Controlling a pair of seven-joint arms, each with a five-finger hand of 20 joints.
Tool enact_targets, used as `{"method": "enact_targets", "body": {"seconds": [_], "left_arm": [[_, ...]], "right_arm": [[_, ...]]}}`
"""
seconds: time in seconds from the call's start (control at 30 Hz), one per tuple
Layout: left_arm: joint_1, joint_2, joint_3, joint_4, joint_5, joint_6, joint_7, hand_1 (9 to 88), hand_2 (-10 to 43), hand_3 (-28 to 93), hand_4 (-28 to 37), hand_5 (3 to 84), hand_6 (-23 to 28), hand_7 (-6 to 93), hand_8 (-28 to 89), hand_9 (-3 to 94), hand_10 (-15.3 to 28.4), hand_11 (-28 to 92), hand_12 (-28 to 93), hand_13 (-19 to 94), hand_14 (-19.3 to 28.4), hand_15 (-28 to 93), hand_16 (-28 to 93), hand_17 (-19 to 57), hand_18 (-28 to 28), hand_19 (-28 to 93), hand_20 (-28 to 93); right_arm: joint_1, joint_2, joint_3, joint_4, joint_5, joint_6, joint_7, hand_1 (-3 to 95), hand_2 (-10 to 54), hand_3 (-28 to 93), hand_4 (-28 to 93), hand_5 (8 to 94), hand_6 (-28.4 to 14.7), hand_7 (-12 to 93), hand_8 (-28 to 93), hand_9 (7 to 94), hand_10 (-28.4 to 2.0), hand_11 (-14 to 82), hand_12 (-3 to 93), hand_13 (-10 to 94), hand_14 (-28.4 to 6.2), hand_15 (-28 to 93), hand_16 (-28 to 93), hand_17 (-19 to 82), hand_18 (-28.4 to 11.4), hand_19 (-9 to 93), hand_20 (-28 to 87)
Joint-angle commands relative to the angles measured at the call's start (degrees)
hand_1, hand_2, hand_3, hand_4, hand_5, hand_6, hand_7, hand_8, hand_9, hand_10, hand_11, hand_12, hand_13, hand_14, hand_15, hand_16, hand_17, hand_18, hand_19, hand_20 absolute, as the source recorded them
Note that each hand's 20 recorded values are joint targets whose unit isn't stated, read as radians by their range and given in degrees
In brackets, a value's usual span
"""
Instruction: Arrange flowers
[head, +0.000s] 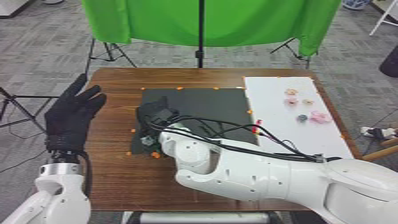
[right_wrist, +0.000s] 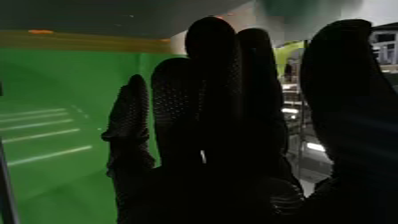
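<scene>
In the head view my right hand (head: 156, 111) is over the left part of the black mat (head: 222, 102), its arm crossing from the lower right. The right wrist view shows my right hand (right_wrist: 209, 115) with fingers straight and thumb apart, holding nothing visible. My left hand (head: 71, 116) stands open at the table's left edge, fingers pointing away. On the white sheet (head: 277, 92) lie a large pink flower (head: 320, 117), a smaller pink flower (head: 290, 101), a peach flower (head: 291, 92), a pale flower (head: 308, 102) and a grey-blue flower (head: 302, 118).
A small red and pink item (head: 258, 126) lies at the mat's right border, beside cables looping off my right arm. Orange markers dot the mat's edges. Brown wood of the table (head: 111, 100) surrounds the mat. A green cloth (head: 160, 22) hangs behind the table.
</scene>
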Motion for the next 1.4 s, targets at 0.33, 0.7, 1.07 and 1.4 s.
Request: {"method": "enact_targets", "body": {"seconds": [0.33,0.7,1.07,1.4], "left_arm": [[6.4,-6.96,-5.2,-0.85,3.32,-0.61,-6.0,23.7,6.3,84,-24.6,38.2,9.8,9.1,-8,36.2,21.0,28,11,24,28.2,61,-11,-8.1,27.3,58,6],[13.9,-7.96,-6.96,-2.23,1.26,0.89,-2.64,22.7,6.5,83,-25.9,38.0,9.6,9.1,-8,36.2,21.0,28,11,24,28.1,61,-11,-8.1,27.3,58,6],[14.9,-6.82,-6.69,-3.21,0.32,2.26,-0.9,22.3,6.5,84,-27.0,37.9,9.5,9.3,-8,36.1,21.0,28,11,24,28.2,61,-11,-8.1,27.2,58,6],[14.7,-4.03,-4.89,-3.26,-3.04,4.01,2.41,22.5,6.4,84,-26.4,37.9,9.5,9.3,-8,36.1,20.9,28,11,24,28.2,61,-11,-8.1,27.3,58,6]], "right_arm": [[-5.1,2.8,10.3,-4.2,-1.3,3.0,1.7,37.0,-9.5,66,-28,66.8,4.4,16,-14,74.6,-11.0,47.0,19.8,59,-9.9,80,21,14,-22.9,77,50],[-19.4,24.7,33.9,-21.1,6.4,6.9,7.7,32.8,-9.5,77,-28,62.4,1.1,16,-13,67.5,-13.9,38.4,17.0,55,-11.5,77,18,12,-23.1,76,49],[-35.7,41.7,50.7,-21.0,0.8,10.9,14.3,32.6,-9.5,79,-28,56.2,2.0,17,-14,58.8,-15.9,30.1,15.1,48,-13.4,76,15,11,-22.8,75,48],[-39.4,44.4,50.6,-16.8,0.7,5.3,14.8,31.6,-9.5,80,-28,52.8,3.0,18,-15,53.4,-16.2,27.0,14.9,43,-14.6,75,12,8,-22.8,73,47]]}}
